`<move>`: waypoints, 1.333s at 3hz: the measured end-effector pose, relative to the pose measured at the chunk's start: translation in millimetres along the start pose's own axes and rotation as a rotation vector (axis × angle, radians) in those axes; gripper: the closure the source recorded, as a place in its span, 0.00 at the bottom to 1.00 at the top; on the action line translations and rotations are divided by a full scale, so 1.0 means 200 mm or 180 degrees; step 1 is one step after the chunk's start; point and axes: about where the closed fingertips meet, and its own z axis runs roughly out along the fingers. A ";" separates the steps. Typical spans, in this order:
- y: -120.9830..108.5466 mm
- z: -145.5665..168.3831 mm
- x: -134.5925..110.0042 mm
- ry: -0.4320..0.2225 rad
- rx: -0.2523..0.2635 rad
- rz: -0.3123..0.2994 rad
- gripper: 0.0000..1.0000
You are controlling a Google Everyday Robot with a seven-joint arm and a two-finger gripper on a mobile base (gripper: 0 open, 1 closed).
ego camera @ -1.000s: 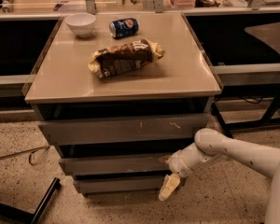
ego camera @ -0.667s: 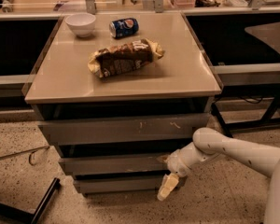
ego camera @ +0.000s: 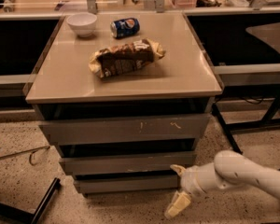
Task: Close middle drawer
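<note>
1. The gripper [ego camera: 178, 188] is sitting in the lower right of the frame. It is low in front of the cabinet [ego camera: 130, 85], at the right end of the two lower drawer fronts.
2. Its two cream fingers are standing apart with nothing between them. The upper finger [ego camera: 178, 170] is pointing at the right end of the middle drawer [ego camera: 126, 164], and the lower finger [ego camera: 178, 204] is angling down toward the speckled floor [ego camera: 130, 209].
3. Whether the upper finger is touching the drawer front or only sitting just beside it cannot be told.
4. The white arm [ego camera: 245, 174] is entering from the right edge of the frame and reaching left to the gripper.
5. The middle drawer is lying at lower centre, between the top drawer [ego camera: 126, 129], which is showing pale scratch marks, and the bottom drawer [ego camera: 126, 183]. A dark band is showing above its plain grey front.
6. On the beige cabinet top, a brown snack bag [ego camera: 126, 59] is lying at centre.
7. A blue can [ego camera: 125, 27] is lying on its side behind the bag, toward the top of the frame.
8. A white bowl [ego camera: 82, 22] is standing to the left of the can, near the upper left corner of the top.
9. A black table leg [ego camera: 226, 129] is slanting down at the right of the cabinet.
10. A thin cable [ego camera: 32, 153] is lying on the floor at the left.
</note>
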 end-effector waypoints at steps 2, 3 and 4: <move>0.38 -0.53 -0.09 0.0201 0.0906 0.0136 0.00; 0.54 -0.81 -0.23 0.0315 0.1308 0.0127 0.00; 0.56 -0.95 -0.25 0.0445 0.1545 0.0123 0.00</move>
